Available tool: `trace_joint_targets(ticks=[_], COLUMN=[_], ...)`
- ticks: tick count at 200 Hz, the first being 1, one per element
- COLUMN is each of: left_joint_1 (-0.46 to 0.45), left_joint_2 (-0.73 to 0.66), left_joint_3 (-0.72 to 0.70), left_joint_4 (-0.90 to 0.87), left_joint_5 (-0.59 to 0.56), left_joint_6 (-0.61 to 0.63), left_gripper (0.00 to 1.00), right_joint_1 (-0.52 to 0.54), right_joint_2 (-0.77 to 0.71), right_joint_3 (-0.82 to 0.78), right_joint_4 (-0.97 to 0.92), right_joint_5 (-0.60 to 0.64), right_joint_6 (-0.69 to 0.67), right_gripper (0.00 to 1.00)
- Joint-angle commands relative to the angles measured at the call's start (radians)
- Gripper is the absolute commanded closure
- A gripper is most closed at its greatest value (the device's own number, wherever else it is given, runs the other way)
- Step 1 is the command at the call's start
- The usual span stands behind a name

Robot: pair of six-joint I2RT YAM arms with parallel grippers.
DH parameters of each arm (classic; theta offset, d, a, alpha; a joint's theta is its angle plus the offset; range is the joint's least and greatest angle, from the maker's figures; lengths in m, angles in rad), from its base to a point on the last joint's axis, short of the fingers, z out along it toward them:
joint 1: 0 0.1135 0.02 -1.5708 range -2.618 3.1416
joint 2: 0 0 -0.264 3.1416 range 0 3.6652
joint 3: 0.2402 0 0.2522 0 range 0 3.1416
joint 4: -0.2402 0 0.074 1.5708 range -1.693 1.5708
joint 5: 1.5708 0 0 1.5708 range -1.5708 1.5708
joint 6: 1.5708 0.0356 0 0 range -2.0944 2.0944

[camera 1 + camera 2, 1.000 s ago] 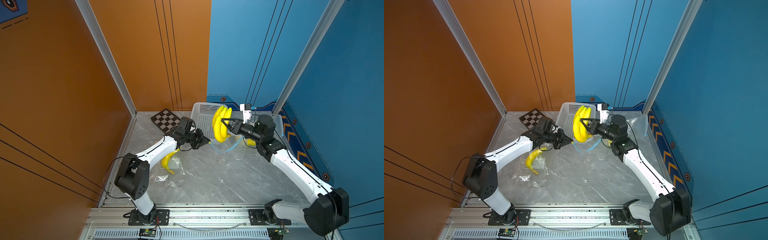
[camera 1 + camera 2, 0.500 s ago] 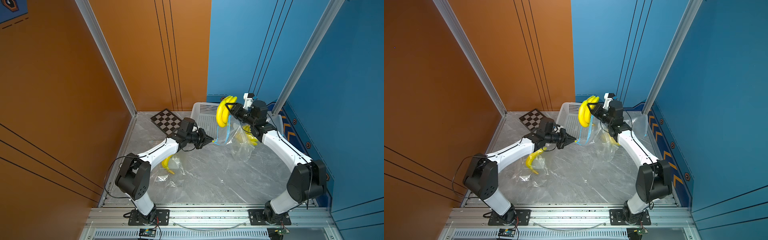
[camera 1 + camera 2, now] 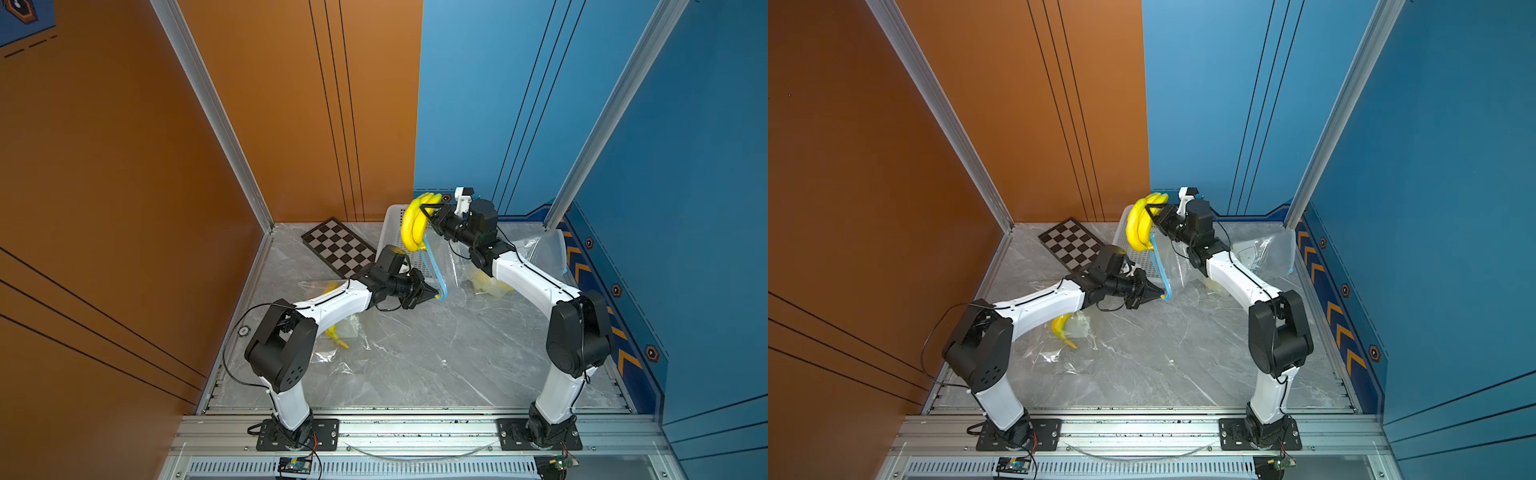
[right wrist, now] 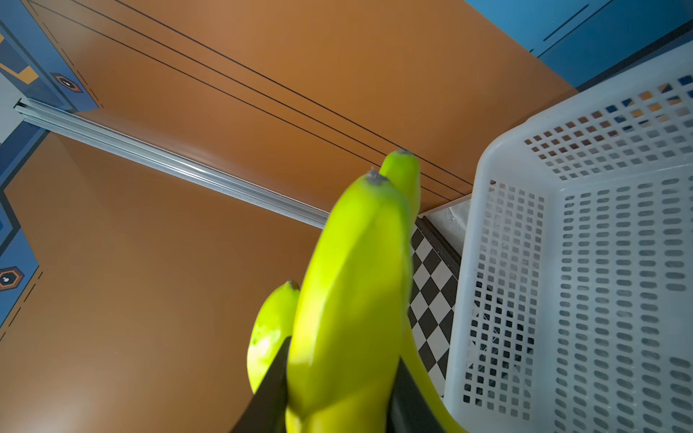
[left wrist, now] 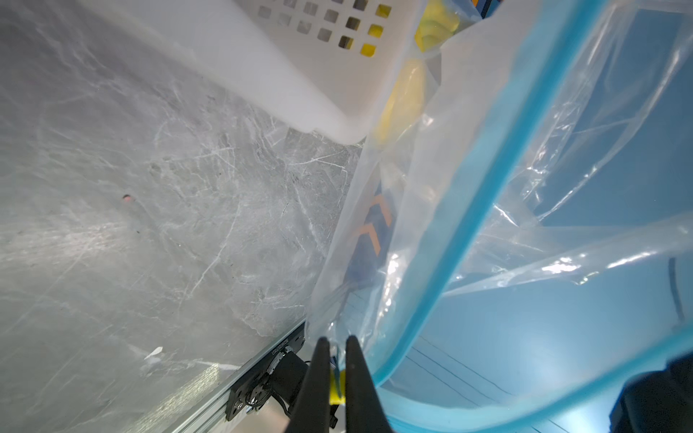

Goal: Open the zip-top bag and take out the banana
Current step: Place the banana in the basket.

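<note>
Grey marble bench [image 3: 415, 353] carried a white perforated basket [image 3: 390, 232] at the back. The zip-top bag [image 3: 455, 270] was strung up beside it, its blue zip strip running from near the bunch down to the left claw [image 3: 434, 296]. That claw was pinched together on the bag's corner film. The banana bunch [image 3: 413, 226] hung from the right claw [image 3: 428, 210], which was clamped on it. Its long axis was approx. vertical, tips down, in front of the basket in the top views. Key relation: the bunch sat above the bag mouth and looked clear of it, tips just beside the strip's upper end; contact couldn't be told. The right arm was nearer, so prob. only a carry away from the bag was left. The right wrist view alone showed three bananas [image 4: 348, 300] w/ the middle one between the jaws. The left wrist view alone showed the pinch [image 5: 337, 345] close up.
</note>
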Motion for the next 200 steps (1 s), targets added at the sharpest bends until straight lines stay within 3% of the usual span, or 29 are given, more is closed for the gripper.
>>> trace_joint_targets(ticks=[1,9,30,42,63,101,124,168,200], left_joint_1=[-0.011,-0.011,-0.011,-0.010,-0.014,-0.012,-0.011,-0.013,-0.012], left_joint_2=[-0.014,-0.014,-0.019,-0.021,-0.029,-0.107,-0.158,-0.225,-0.252], left_joint_3=[-0.039,-0.045,-0.059,-0.059,-0.054,-0.101,-0.151,-0.206,-0.214], left_joint_4=[-0.018,-0.021,-0.040,-0.052,-0.073,-0.137,-0.137,-0.150,-0.201], left_joint_5=[-0.006,-0.004,-0.007,-0.006,0.009,-0.013,-0.030,-0.063,-0.076], left_joint_6=[0.033,0.037,0.050,0.060,0.073,0.103,0.091,0.085,0.093], left_gripper=[0.95,0.95,0.96,0.96,0.96,0.96,0.96,0.96,0.96], right_joint_1=[-0.012,-0.021,-0.035,-0.034,-0.033,-0.066,-0.078,-0.079,-0.094], right_joint_2=[0.001,0.013,0.052,0.070,0.072,0.103,0.142,0.228,0.205], right_joint_3=[0.041,0.023,-0.070,-0.058,-0.011,0.085,0.114,0.177,0.212], right_joint_4=[-0.083,-0.035,0.303,0.358,0.228,-0.163,-0.271,-0.382,-0.414], right_joint_5=[0.082,0.077,0.091,0.082,0.058,0.035,0.045,0.056,0.040], right_joint_6=[-0.004,0.052,0.296,0.338,0.288,0.082,0.066,-0.013,-0.085], right_gripper=[0.79,0.79,0.80,0.81,0.81,0.80,0.79,0.66,0.35])
